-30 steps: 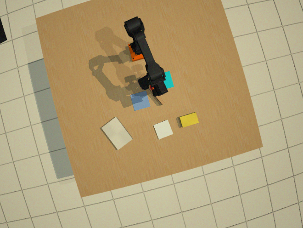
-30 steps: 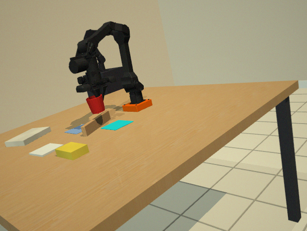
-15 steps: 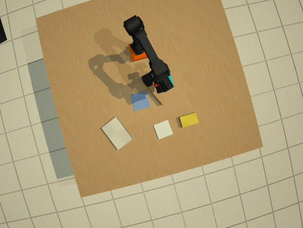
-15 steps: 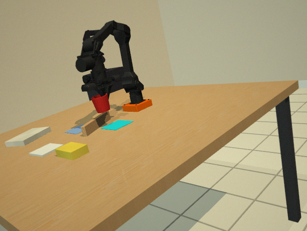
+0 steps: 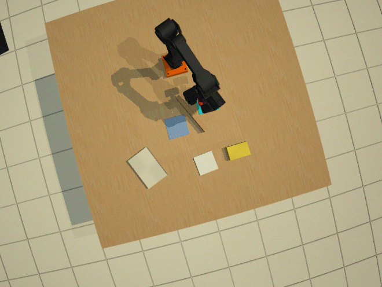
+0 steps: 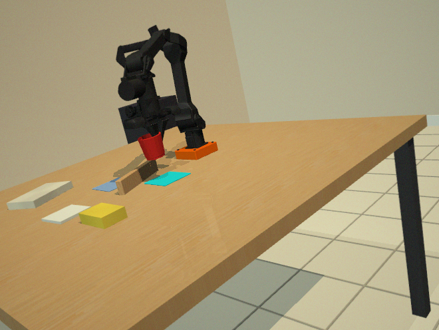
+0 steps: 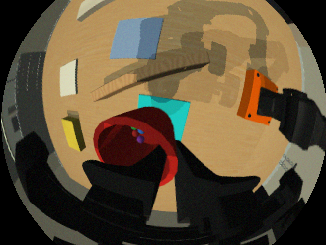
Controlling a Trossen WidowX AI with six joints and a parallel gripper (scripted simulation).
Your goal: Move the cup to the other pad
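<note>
Above the table, the red cup hangs in the air, tilted a little, its rim pinched by the pincer. A few marbles lie inside it. Below the pincer lies the turquoise pad; beyond it stand a wooden bar, then the blue pad.

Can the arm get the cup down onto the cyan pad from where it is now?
Probably yes: the cup hangs in the gripper past the wooden bar, above the cyan pad.
</note>
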